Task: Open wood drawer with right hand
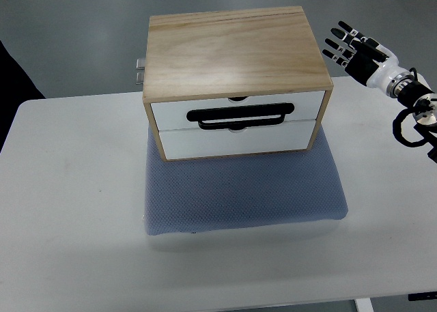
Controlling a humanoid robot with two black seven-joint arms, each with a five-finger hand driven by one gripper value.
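White table point(68, 189) fills most of the shot, top-down view. On it, roughly centre and a bit toward the far edge, sits a grey-blue textured mat point(239, 196), and the wood drawer box point(235, 56) is parked on the far half of that mat, so the mat sticks out toward the near edge in front of it. Box has a plain light-wood top and sides w/ two white drawer fronts stacked: upper drawer point(171, 112) and lower drawer point(225, 140). Both look fully pushed in, flush w/ the frame. Black loop handle point(242, 114) sits on the upper drawer front. Small metal bracket thing point(140, 71) pokes out at the box's back left corner.

Right hand point(355, 48) comes in from the right edge, black-and-white fingers point(340, 39) stretched out straight and slightly fanned, nothing in its grip. It's hovering over the far right part of the table, just beside the box's right top corner but not touching it, well away from the handle. Black cable loop point(410, 128) hangs off the wrist area. Dark shape at the left edge point(13, 87), can't tell what it is.
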